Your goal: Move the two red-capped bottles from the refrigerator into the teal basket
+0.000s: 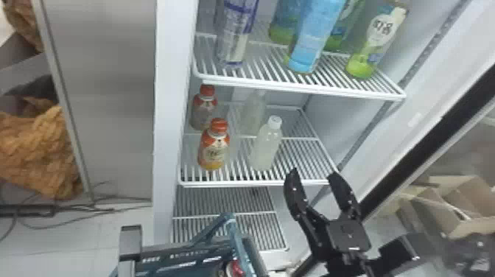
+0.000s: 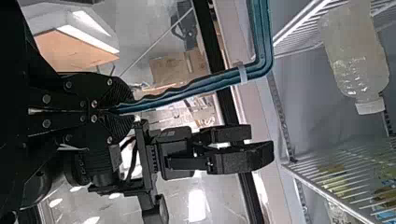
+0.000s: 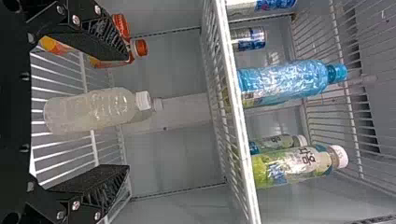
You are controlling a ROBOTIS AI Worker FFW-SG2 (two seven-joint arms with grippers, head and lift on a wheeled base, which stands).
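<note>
1. The left gripper [image 2: 114, 111] pinches the teal basket [image 1: 237, 239]; something red [image 1: 235, 269] sits inside, too hidden to name;
2. rear [image 1: 204, 112] and front red-capped bottles [image 1: 214, 149] both stand on the shelf [image 1: 257, 183]; both moves remain, I'd say;
3. the right gripper [image 1: 313, 173], wide and empty, hangs near the shelf's front edge.

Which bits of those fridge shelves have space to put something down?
On the red-capped bottles' shelf, bare rack lies between the front white-capped bottle and the right wall; the right gripper is near its front. The left half is crowded. Above, there's a gap left of the blue bottle.
</note>
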